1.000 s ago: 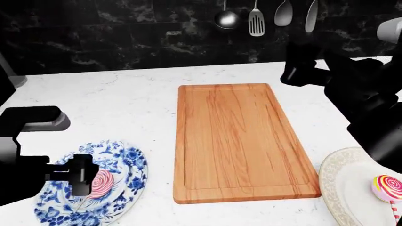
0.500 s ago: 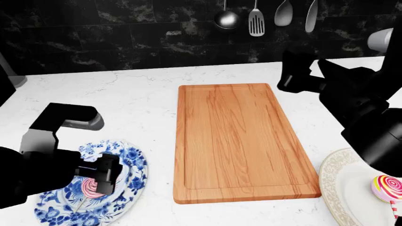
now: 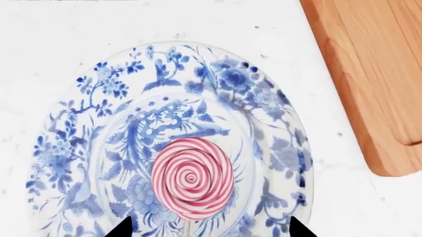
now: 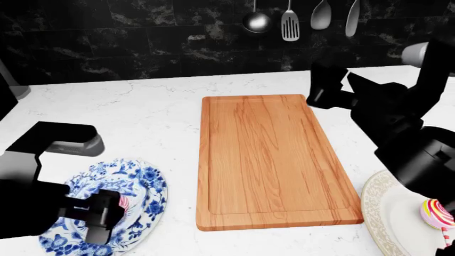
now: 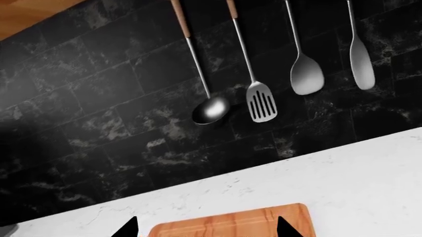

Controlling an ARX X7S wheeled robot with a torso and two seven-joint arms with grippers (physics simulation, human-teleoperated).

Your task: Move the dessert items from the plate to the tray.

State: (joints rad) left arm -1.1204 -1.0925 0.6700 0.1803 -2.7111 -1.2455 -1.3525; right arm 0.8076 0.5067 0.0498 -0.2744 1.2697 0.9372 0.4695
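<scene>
- Since the earlier head views, the left gripper (image 4: 99,213) has dropped lower over the blue-and-white plate (image 3: 277,148), so it now hides most of the pink-and-white lollipop (image 3: 191,178); the right gripper (image 4: 323,88) has drifted slightly toward the far end of the tray (image 4: 270,160).
- In the left wrist view the lollipop lies flat on the plate's centre, directly ahead of and between the two dark fingertips (image 3: 122,229), which stand wide apart and touch nothing.
- The right gripper's tips also look spread and empty (it hangs above the tray's far end).
- The second lollipop (image 4: 437,213) rests on the cream plate (image 4: 387,208), beneath the right arm.
- The step in hand looks like the approach to the first pickup; next the left gripper should descend and close on the candy.
</scene>
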